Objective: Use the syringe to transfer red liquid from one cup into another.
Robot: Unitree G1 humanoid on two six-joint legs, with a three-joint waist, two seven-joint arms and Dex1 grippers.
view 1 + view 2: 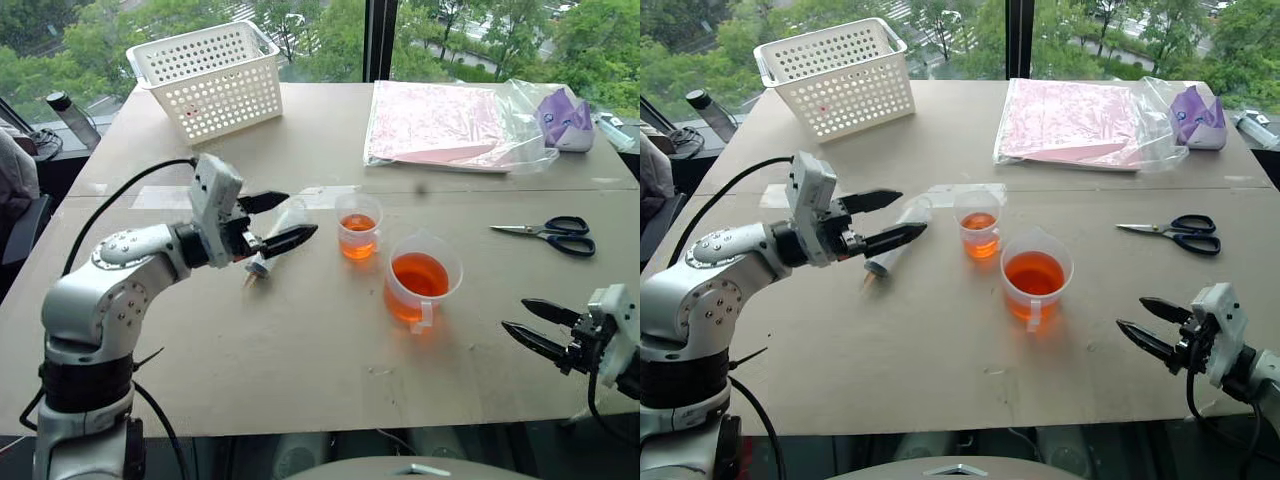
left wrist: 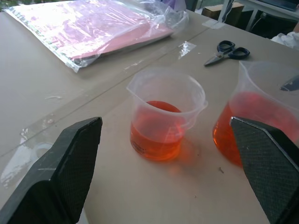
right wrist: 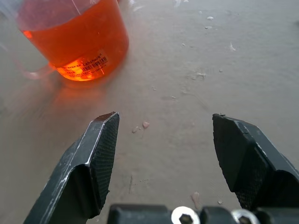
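Note:
The syringe lies flat on the table, orange tip toward the near side. My left gripper is held well above the table, open and holding nothing. To its right stands the smaller cup with a little red liquid in it. The larger handled cup sits just in front of it, about half full of red liquid. My right gripper is low near the table's front right, open and empty, pointing toward the larger cup.
A white basket stands at the back left. A bag of pink paper and a purple pack of tissues lie at the back right. Scissors lie at the right. A bottle stands off the table's left.

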